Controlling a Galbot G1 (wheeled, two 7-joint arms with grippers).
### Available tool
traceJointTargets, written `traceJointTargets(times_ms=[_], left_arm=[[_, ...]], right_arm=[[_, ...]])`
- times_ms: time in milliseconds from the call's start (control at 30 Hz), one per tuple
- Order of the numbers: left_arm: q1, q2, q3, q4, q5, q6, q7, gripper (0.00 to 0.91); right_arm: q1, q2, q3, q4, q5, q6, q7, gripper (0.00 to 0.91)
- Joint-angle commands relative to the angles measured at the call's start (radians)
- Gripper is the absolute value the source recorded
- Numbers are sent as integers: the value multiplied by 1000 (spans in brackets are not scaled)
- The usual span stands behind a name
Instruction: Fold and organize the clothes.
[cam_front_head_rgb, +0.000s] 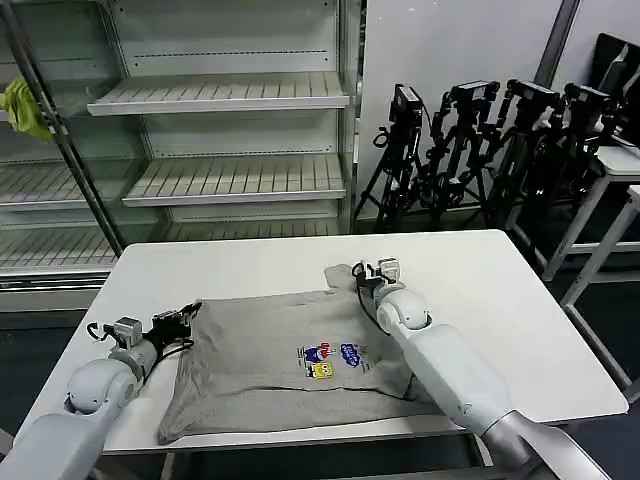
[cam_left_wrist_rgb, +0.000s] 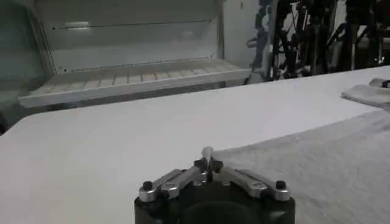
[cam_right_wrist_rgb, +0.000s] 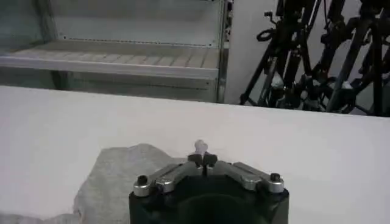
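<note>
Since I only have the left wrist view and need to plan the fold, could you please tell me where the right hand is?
Observer: The right hand is at the shirt's far right corner, by the sleeve, fingers closed on a bit of fabric.
Operator: Thank you. Does the shirt lie print side up?
Observer: Yes, the small multicoloured print faces up, close to the right arm.
Operator: And where on the shirt is my left hand?
Observer: The left hand pinches the shirt's far left corner, on the white table.
</note>
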Motion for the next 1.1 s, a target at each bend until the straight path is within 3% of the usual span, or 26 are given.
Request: traceJointTargets(times_ms=[33,700,1100], left_arm=[[0,-5,-3,0,6,-15,2,50],[97,27,-107,-225,-72,22,-15,60],[225,65,-201,-326,-99,23,-21,60]], right_arm=[[-3,-5,8,14,0,16,-2,0],[-98,-142,155,404,110,-3,56,0],[-325,-334,221,672,148,1,59,0]])
